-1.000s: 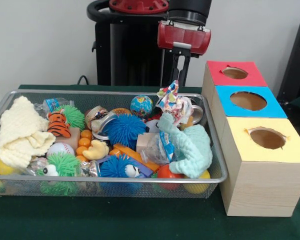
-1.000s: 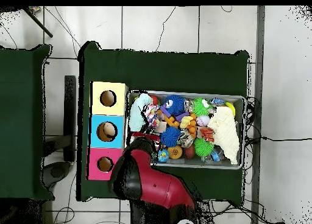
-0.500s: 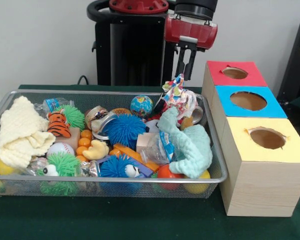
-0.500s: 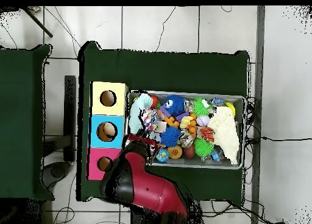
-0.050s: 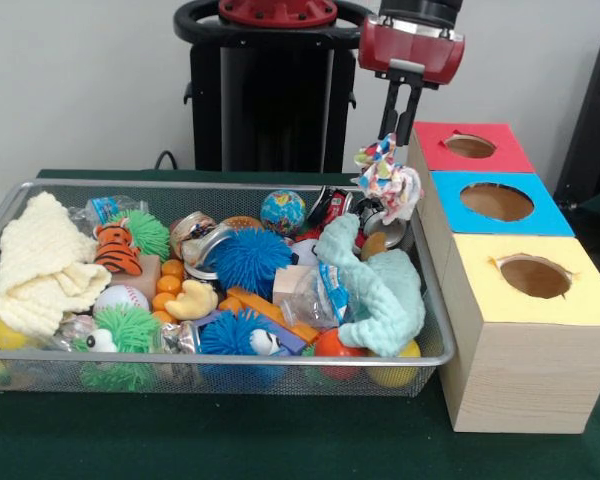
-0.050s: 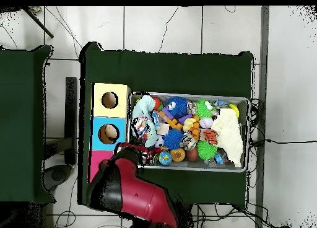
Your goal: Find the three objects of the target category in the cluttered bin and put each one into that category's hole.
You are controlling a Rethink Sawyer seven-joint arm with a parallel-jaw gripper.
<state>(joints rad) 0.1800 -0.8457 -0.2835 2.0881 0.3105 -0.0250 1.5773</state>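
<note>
Pincer (image 5: pixel 393 135) pinches a patterned cloth (image 5: pixel 388 182), lifted above the bin's (image 5: pixel 230 366) edge beside the red box (image 5: pixel 470 150).

Green table (image 5: pixel 230 440) bears wire bin (image 5: pixel 280 358) beside boxes (image 5: pixel 525 340).

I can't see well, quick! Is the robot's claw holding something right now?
Gripper: closed, holding the colourful patterned cloth up over the bin's edge, beside the red box.
</note>
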